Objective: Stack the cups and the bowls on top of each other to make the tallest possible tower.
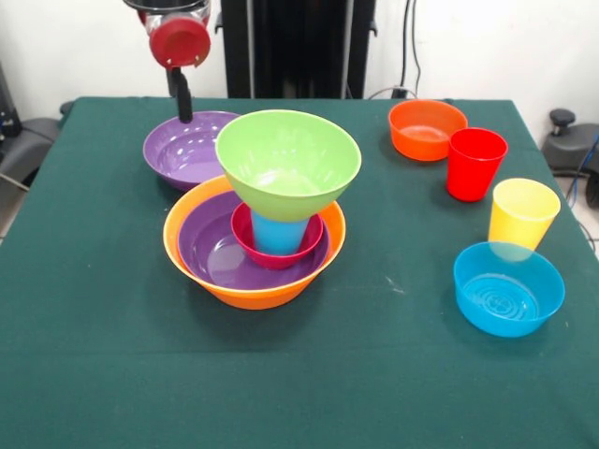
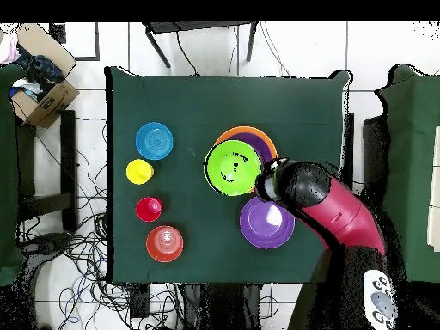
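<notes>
The tower stands mid-table: a large orange bowl [image 1: 245, 292] holds a purple bowl [image 1: 208, 251], a small pink-red bowl [image 1: 245, 245] and a blue cup [image 1: 278, 234]. A lime green bowl [image 1: 287, 164] [image 2: 232, 167] sits on the cup. A second purple bowl [image 1: 182, 150] [image 2: 266, 222] lies just behind the tower. My gripper [image 1: 181, 98] [image 2: 268, 191] hangs high above the gap between that bowl and the tower, holding nothing I can see. To the right stand a small orange bowl [image 1: 426, 129] [image 2: 164, 243], a red cup [image 1: 474, 164] [image 2: 149, 209], a yellow cup [image 1: 522, 213] [image 2: 139, 171] and a small blue bowl [image 1: 508, 288] [image 2: 154, 140].
The green tablecloth [image 1: 112, 355] covers the table to its edges. The red arm [image 2: 331, 206] reaches in over the table's edge beside the second purple bowl. A cardboard box [image 2: 43, 94] and loose cables [image 2: 77, 258] lie on the floor beyond the cups' side.
</notes>
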{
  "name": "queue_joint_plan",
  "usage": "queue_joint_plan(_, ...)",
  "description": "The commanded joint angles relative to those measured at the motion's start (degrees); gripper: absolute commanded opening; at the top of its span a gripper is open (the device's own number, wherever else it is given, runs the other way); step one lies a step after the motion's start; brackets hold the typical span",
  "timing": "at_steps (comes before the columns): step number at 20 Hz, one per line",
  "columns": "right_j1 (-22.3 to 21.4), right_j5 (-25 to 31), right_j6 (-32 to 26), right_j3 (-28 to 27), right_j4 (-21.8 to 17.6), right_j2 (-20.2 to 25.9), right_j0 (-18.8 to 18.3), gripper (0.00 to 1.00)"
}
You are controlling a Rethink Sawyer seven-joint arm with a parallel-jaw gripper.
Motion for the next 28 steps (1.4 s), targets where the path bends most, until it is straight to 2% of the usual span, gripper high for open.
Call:
queue_joint_plan(1,3.76,-3.77,-5.61,5.35,-6.30,8.25,-1.68,1.00)
queue_joint_plan(9,5.51,-6.23,-4.97,6.50,-8.70,10.33,-3.85,1.00)
queue_joint_plan(16,5.33,-5.30,-4.88,6.34,-11.20,10.80,-4.78,1.00)
queue_joint_plan(23,7.22,-6.11,-4.43,5.44,-12.99,11.96,-6.25,1.00)
queue_joint_plan(28,6.48,-5.80,-3.62,6.10,-13.90,11.95,-6.22,1.00)
